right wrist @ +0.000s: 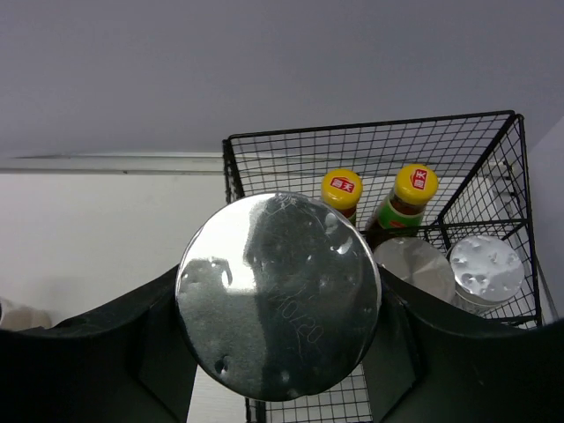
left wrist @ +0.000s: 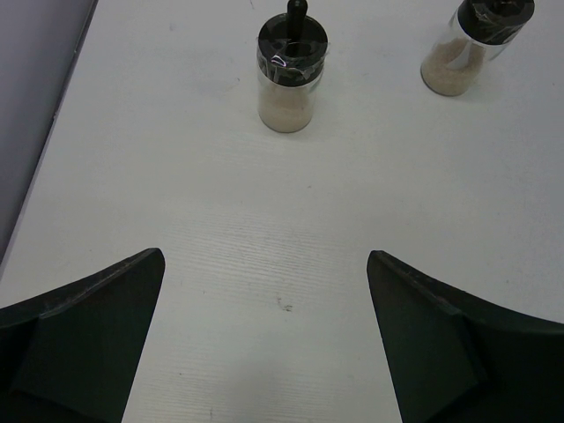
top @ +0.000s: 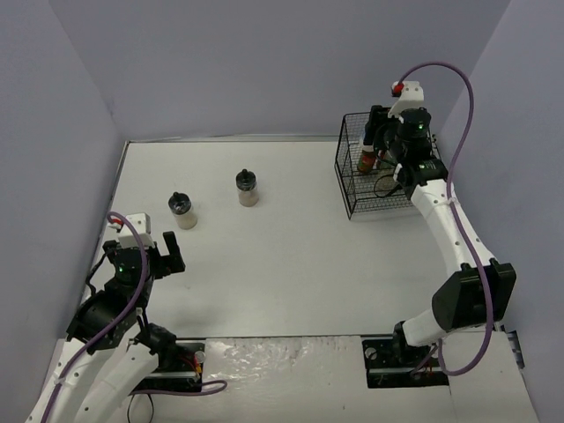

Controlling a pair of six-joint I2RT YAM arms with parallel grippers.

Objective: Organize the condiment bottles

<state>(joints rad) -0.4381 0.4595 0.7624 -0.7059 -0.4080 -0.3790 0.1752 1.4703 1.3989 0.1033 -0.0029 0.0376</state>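
Observation:
My right gripper (right wrist: 280,304) is shut on a pale jar with a silver lid (right wrist: 264,256), its fingers (right wrist: 154,335) pressing both sides of the lid. It hangs over the near left part of the black wire basket (right wrist: 370,132). Inside the basket stand two dark sauce bottles with yellow caps (right wrist: 342,189) (right wrist: 415,187) and two silver-lidded jars (right wrist: 412,264) (right wrist: 485,264). In the top view the right gripper (top: 388,145) covers the held jar. Two clear shakers with black caps (top: 182,211) (top: 248,188) stand on the table at the left. My left gripper (top: 163,256) hangs open and empty short of the nearer shaker (left wrist: 286,75).
The basket (top: 348,189) stands at the table's back right, close to the right wall. The second shaker (left wrist: 476,44) shows at the upper right of the left wrist view. Walls close the table in at the left, back and right.

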